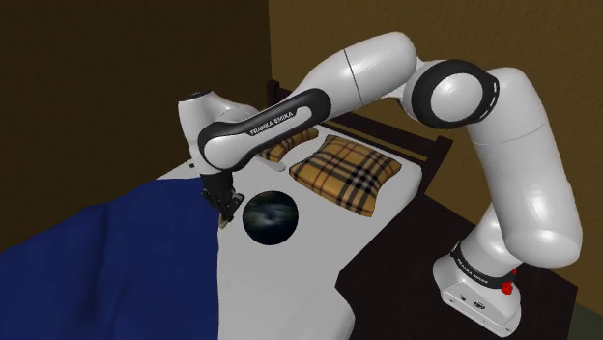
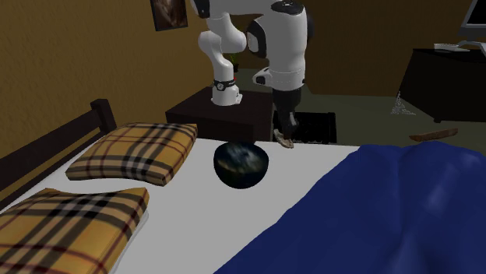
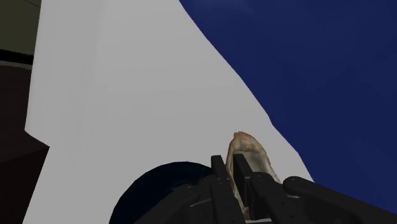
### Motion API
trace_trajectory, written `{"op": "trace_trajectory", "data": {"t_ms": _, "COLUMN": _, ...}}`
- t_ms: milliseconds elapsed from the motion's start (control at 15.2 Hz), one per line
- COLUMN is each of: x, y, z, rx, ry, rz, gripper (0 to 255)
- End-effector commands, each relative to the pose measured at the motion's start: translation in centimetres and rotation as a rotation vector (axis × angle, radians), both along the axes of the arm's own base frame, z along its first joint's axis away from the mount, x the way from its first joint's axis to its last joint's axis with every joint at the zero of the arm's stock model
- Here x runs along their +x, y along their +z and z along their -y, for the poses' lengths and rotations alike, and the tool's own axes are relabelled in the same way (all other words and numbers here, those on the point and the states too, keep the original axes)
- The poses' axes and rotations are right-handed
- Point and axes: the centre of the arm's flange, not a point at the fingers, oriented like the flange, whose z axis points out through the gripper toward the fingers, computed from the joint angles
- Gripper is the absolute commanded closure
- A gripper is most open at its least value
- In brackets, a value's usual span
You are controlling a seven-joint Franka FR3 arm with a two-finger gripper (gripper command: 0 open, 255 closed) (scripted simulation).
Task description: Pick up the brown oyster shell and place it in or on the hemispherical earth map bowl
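The brown oyster shell [image 3: 252,150], pale tan with a rough surface, is clasped between my black fingers and pokes out past their tips. My gripper [image 3: 232,163] is shut on it and hangs just above the white bed sheet [image 3: 127,95]. In the shoulder view, the gripper [image 1: 226,206] is a little to the left of the dark earth map bowl [image 1: 271,217]. The second exterior view has the gripper [image 2: 284,134] with the shell [image 2: 285,143] behind the bowl [image 2: 241,163] and to its right. The bowl's dark rim [image 3: 159,191] lies close beside the fingers.
A dark blue blanket [image 1: 106,261] covers the bed next to the gripper. Two plaid pillows [image 1: 344,172] [image 1: 288,141] lie by the dark headboard [image 1: 425,145]. My stand [image 1: 478,285] is on the dark box beside the bed. A dark cabinet [image 2: 444,82] stands far off.
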Motion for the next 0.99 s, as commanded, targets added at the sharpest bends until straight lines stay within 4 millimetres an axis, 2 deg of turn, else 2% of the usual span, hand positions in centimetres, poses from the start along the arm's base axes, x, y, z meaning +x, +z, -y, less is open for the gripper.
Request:
{"op": "trace_trajectory", "data": {"t_ms": 0, "x": -0.2, "y": -0.1, "z": 2.3, "rx": 0.0, "ry": 0.0, "rz": 0.0, "gripper": 255}}
{"op": "trace_trajectory", "data": {"t_ms": 660, "x": -1.5, "y": -0.9, "z": 15.4, "rx": 0.0, "ry": 0.0, "rz": 0.0, "gripper": 255}}
{"op": "trace_trajectory", "data": {"t_ms": 726, "x": -1.6, "y": -1.0, "z": 16.3, "rx": 0.0, "ry": 0.0, "rz": 0.0, "gripper": 255}}
{"op": "trace_trajectory", "data": {"t_ms": 924, "x": -1.6, "y": -2.6, "z": 16.3, "rx": 0.0, "ry": 0.0, "rz": 0.0, "gripper": 255}}
